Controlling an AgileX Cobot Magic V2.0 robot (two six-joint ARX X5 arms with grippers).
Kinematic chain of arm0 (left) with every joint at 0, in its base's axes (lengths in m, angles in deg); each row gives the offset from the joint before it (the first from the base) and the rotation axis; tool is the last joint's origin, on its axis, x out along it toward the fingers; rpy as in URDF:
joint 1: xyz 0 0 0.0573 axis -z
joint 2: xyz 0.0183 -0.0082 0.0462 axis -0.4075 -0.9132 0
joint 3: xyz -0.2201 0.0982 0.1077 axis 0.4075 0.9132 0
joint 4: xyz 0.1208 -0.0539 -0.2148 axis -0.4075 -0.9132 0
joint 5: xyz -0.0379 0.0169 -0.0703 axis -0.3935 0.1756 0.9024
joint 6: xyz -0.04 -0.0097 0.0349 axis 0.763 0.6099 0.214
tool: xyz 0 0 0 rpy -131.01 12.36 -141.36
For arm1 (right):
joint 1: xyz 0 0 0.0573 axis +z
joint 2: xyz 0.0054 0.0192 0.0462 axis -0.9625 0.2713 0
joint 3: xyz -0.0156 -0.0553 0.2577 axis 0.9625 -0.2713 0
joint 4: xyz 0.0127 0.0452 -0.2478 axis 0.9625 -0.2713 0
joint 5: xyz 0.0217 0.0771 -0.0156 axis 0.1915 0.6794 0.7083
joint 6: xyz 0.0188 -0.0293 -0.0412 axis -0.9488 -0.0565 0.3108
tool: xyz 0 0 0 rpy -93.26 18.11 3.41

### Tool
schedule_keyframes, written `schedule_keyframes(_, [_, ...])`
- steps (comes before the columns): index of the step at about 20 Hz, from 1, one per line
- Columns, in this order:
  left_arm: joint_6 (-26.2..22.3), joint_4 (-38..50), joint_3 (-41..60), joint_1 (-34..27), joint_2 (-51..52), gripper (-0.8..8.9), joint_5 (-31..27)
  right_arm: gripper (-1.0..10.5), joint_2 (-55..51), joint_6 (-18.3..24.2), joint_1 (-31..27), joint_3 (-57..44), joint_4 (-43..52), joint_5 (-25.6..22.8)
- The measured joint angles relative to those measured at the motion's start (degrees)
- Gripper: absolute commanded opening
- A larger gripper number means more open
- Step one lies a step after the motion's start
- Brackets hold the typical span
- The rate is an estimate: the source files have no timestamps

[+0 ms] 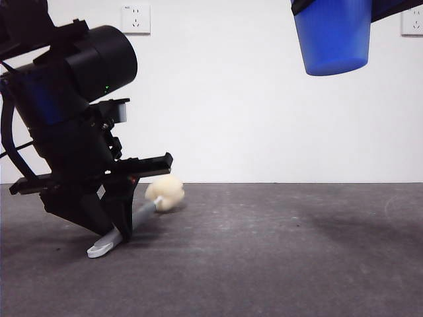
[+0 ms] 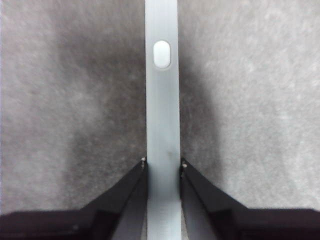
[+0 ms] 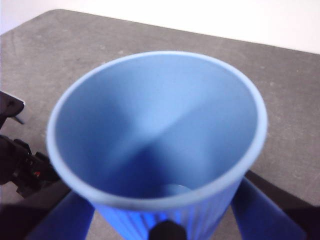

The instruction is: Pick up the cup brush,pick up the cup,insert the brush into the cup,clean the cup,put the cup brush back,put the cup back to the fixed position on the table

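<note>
Front: left gripper (image 1: 119, 228) low on the surface (image 1: 277, 251), jaws closed on the brush (image 1: 142, 214) handle, sponge head just clear; cup (image 1: 334, 36) held high. Left wrist: stiff, slim, probably slippery handle (image 2: 162, 125) pinched between jaws. Right wrist: right gripper (image 3: 165, 220) jaws clamp the light, thin-walled cup (image 3: 155, 130), best gripped gently below the rim

A plain white wall (image 1: 231, 99) is seen behind the counter (image 1: 277, 251), and it is evenly lit. Two white power sockets are mounted high on it: one socket (image 1: 135, 18) at the left, and another socket (image 1: 412, 23) cut by the right edge. Soft shadows are cast on the dark grey surface.
</note>
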Motion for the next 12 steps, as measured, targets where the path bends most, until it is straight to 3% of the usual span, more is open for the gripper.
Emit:
schedule_keyframes(5, [2.4, 0.3, 0.0, -0.1, -0.1, 0.26, 0.1, -0.1, 0.4, -0.7, 0.0, 0.0, -0.1, 0.0])
schedule_keyframes(8, [2.8, 0.3, 0.0, -0.1, -0.1, 3.00, 2.5, -0.1, 0.9, -1.4, 0.0, 0.0, -0.5, 0.0])
schedule_keyframes(12, [2.8, 0.5, -0.3, -0.1, 0.0, 3.24, 4.7, -0.1, 2.8, -1.7, 0.0, 0.0, -0.8, 0.0])
